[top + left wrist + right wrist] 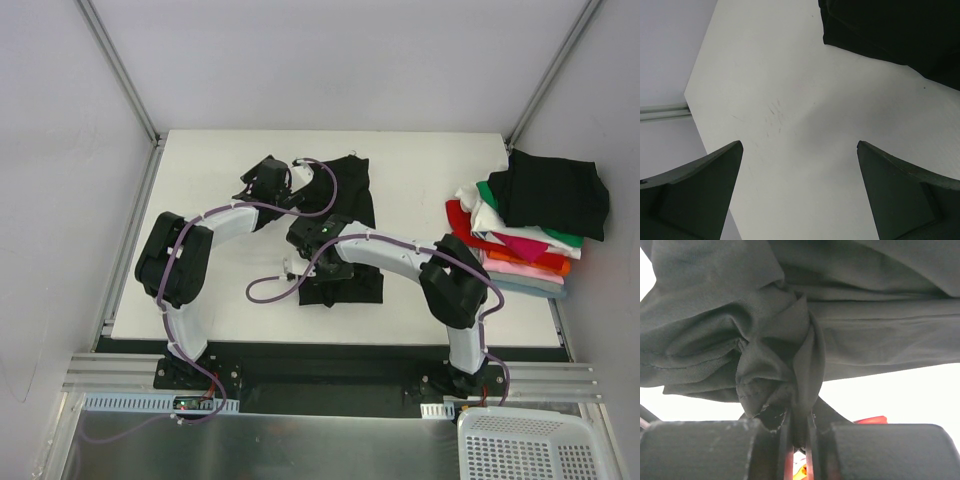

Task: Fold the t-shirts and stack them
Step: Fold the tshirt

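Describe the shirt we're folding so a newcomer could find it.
On the white table, look mid-table, left of the coloured stack. The black shirt lies alone and crumpled, pinched in the right gripper, unlike the folded black one atop that stack.

Our left tool [799, 145] reaches far with fingers spread wide; our right tool [798, 416] clamps the black t-shirt [790, 350].

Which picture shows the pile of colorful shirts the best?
The top external view: the whole pile of folded shirts shows, black on top, colours peeking out below. The left wrist view shows none of it. The right wrist view shows only red and orange scraps, probably that pile, under the black t-shirt.
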